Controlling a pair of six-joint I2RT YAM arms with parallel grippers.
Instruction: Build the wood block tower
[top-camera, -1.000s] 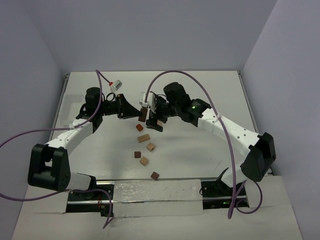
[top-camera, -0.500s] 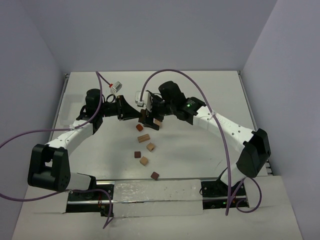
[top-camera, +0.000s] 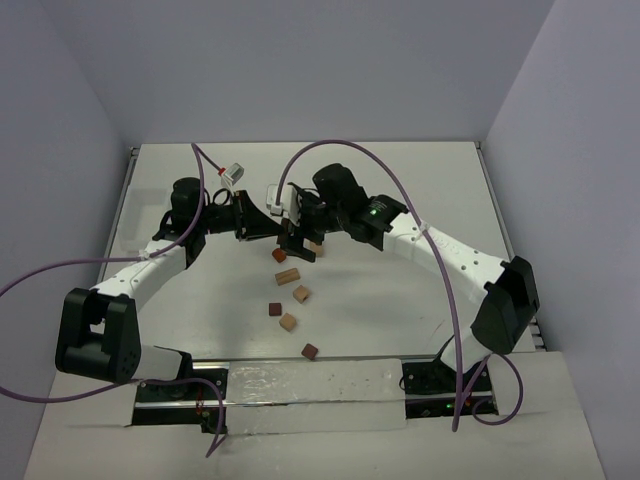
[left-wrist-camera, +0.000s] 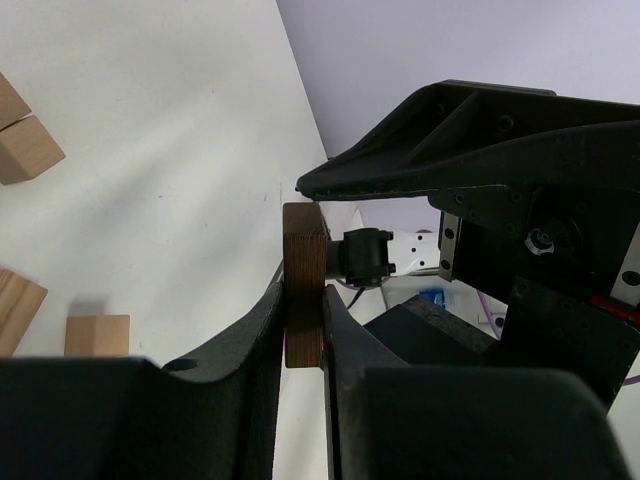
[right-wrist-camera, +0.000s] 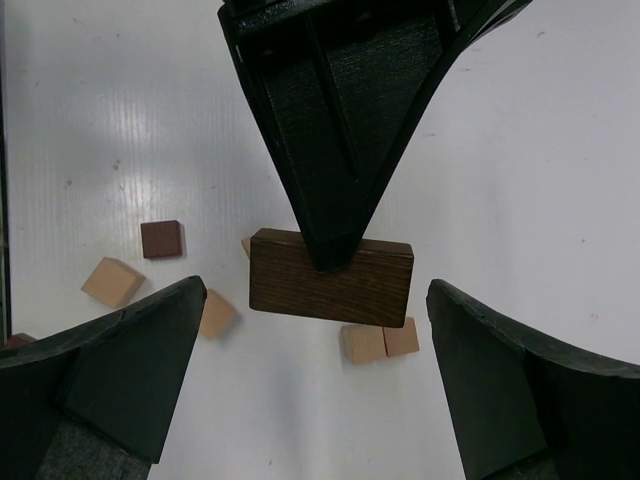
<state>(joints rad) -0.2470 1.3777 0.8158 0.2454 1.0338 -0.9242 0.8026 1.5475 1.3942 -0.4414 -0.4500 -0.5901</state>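
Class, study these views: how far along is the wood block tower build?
Done: nothing stacked that I can see. In hand: the left gripper is shut on a dark brown block, held above the table, with the right gripper open either side of it. Left: the loose blocks lie scattered, so all the stacking remains.

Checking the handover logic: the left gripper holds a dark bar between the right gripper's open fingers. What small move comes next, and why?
Probably close the right gripper on the dark brown bar. Its fingers stand open beside the bar's two short ends, while the left gripper pinches its broad faces in the air, so it looks set for a handover.
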